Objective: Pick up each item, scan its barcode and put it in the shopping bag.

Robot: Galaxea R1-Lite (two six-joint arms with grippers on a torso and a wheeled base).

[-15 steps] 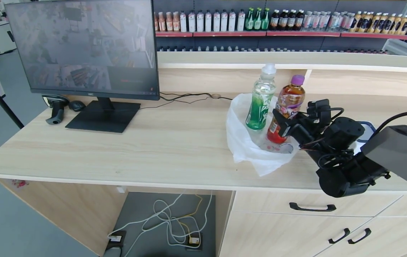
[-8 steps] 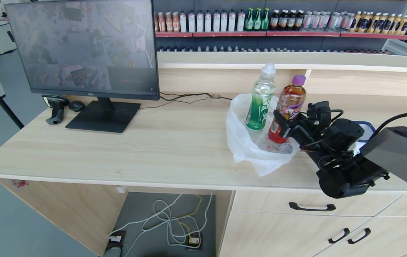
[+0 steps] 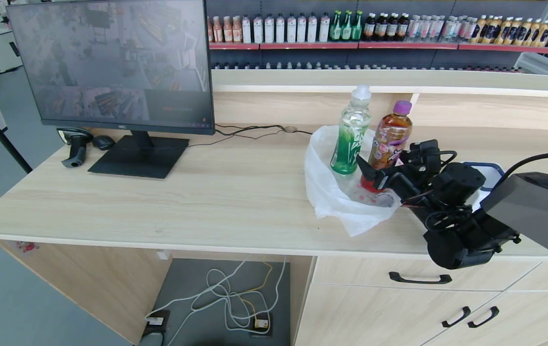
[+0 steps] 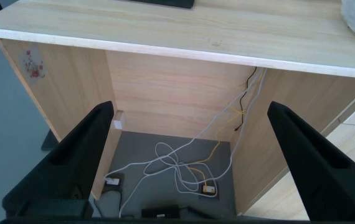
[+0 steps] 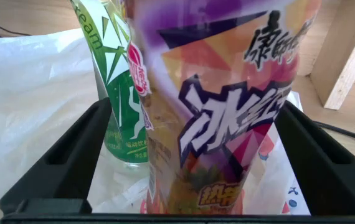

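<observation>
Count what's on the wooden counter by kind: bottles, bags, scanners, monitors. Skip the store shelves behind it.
Bottles: 2 (green-label bottle, purple-cap bottle)
Shopping bag: 1
Barcode scanner: 1
Monitor: 1
Total: 5

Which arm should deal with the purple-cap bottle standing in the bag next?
Right. The right gripper is open astride the purple-cap bottle in the shopping bag. The left gripper, also open, hangs low in front of the counter, away from the bag.
</observation>
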